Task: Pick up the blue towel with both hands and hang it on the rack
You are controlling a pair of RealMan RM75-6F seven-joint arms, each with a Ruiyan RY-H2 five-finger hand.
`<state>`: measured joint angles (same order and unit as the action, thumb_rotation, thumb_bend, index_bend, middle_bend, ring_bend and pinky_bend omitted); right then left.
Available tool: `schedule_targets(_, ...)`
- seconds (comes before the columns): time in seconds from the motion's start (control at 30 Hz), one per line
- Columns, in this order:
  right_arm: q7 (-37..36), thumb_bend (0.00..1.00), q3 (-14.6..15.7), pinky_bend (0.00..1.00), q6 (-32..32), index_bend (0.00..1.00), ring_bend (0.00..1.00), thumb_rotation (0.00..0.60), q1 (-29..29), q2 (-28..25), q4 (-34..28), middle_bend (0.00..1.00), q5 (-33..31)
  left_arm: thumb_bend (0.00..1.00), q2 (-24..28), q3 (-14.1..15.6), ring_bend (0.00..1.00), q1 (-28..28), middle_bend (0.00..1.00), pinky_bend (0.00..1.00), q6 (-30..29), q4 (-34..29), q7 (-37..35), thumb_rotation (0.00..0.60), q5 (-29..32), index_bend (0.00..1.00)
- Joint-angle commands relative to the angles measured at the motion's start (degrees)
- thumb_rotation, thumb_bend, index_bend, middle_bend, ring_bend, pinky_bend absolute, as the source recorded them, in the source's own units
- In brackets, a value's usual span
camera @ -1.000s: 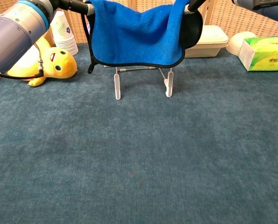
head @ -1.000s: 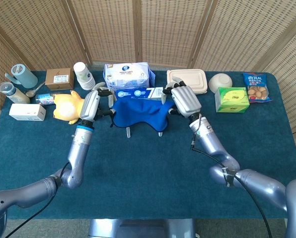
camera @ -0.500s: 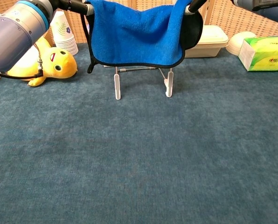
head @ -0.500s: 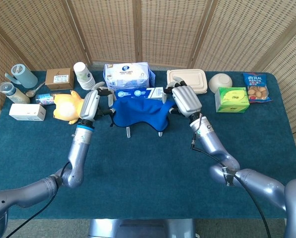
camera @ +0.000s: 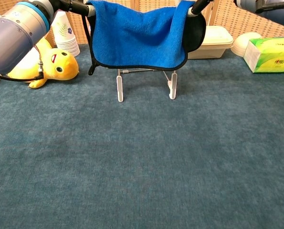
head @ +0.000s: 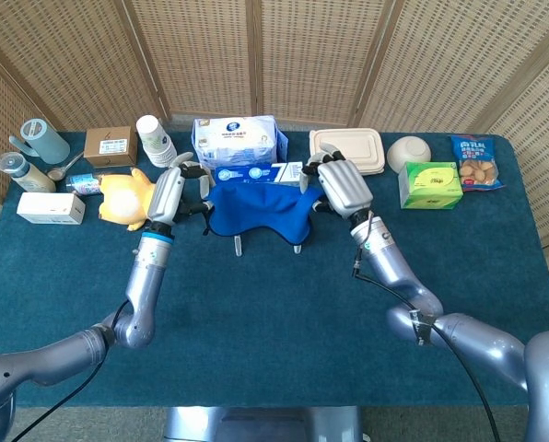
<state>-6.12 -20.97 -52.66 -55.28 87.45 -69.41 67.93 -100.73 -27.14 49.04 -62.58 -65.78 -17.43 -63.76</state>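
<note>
Towel (camera: 138,33) is up in the air at the rack (camera: 145,85), held at both top corners: left hand (head: 169,195) and right hand (head: 344,187) each grip 1 corner. Hanging step nearly done imo; next: drape it over the rack, let go w/ both, pull back w/o dragging it off.

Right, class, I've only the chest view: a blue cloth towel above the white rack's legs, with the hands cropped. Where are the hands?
Observer: The head view shows the left hand and the right hand each gripping one end of the blue cloth towel.
Operator: What's behind it?
Observer: A blue-and-white plastic tissue pack.
Operator: And far left, outside my frame?
Observer: A brown cardboard box beside a teal plastic jug.
</note>
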Motion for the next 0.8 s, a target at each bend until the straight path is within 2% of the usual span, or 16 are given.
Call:
schedule_targets(0.03, 0.05, 0.41, 0.04, 0.15, 0.01, 0.95, 0.28, 0.600, 0.00, 0.04, -0.01, 0.52, 0.01, 0.48, 0.01, 0.07, 0.38, -0.04, 0.62, 0.12, 0.02, 0.05, 0.00, 0.600, -0.04, 0.80)
schedule_targets(0.1, 0.10, 0.40, 0.21, 0.15, 0.20, 0.89, 0.26, 0.600, 0.01, 0.03, -0.04, 0.49, 0.06, 0.48, 0.00, 0.23, 0.34, -0.13, 0.58, 0.11, 0.02, 0.06, -0.11, 0.600, -0.16, 0.77)
schedule_targets(0.2, 0.72, 0.36, 0.66, 0.13, 0.91, 0.72, 0.22, 0.600, -0.06, -0.34, -0.30, 0.42, 0.15, 0.47, 0.31, 0.91, 0.17, -0.37, 0.40, 0.06, -0.01, 0.12, -0.11, 0.600, -0.93, 0.62)
schedule_targets(0.27, 2.10, 0.34, 1.18, 0.11, 1.18, 0.62, 0.19, 0.600, -0.28, -0.71, -0.18, 0.39, 0.63, 0.47, 0.88, 1.80, 0.05, -0.59, 0.23, 0.02, 0.24, 0.29, 0.55, 0.600, -1.64, 0.44)
schedule_targets(0.33, 3.43, 0.33, 1.52, 0.09, 1.67, 0.50, 0.15, 0.600, -0.48, -1.08, -0.28, 0.35, 0.60, 0.47, 1.69, 2.58, 0.00, -0.70, 0.09, 0.00, 0.65, 0.37, 1.84, 0.600, -2.15, 0.25)
schedule_targets(0.37, 3.87, 0.32, 1.62, 0.08, 1.91, 0.46, 0.13, 0.600, -0.55, -1.22, -0.34, 0.33, 0.52, 0.47, 1.99, 2.88, 0.00, -0.77, 0.03, 0.00, 0.69, 0.36, 2.42, 0.600, -2.36, 0.16)
schedule_targets(0.43, 5.67, 0.29, 2.09, 0.05, 2.52, 0.34, 0.07, 0.600, -0.84, -1.64, -0.33, 0.28, 0.49, 0.47, 2.91, 3.91, 0.00, -1.08, 0.00, 0.00, 0.55, 0.33, 4.20, 0.600, -3.19, 0.07)
schedule_targets(0.53, 9.07, 0.24, 3.24, 0.03, 3.09, 0.25, 0.03, 0.600, -1.36, -1.89, 0.29, 0.24, 1.05, 0.47, 4.42, 5.75, 0.00, -1.36, 0.00, 0.00, 0.57, 0.56, 7.86, 0.600, -4.59, 0.05)
schedule_targets(0.63, 12.23, 0.21, 4.82, 0.01, 3.82, 0.21, 0.00, 0.600, -1.73, -1.98, 0.88, 0.22, 1.92, 0.47, 5.66, 7.83, 0.00, -1.82, 0.00, 0.00, 0.18, 1.04, 11.24, 0.600, -6.33, 0.04)
schedule_targets(0.8, 13.68, 0.18, 5.43, 0.01, 3.70, 0.19, 0.00, 0.600, -1.88, -1.70, 1.38, 0.20, 2.42, 0.47, 5.91, 8.11, 0.00, -2.33, 0.00, 0.00, -0.25, 0.67, 11.44, 0.600, -6.48, 0.04)
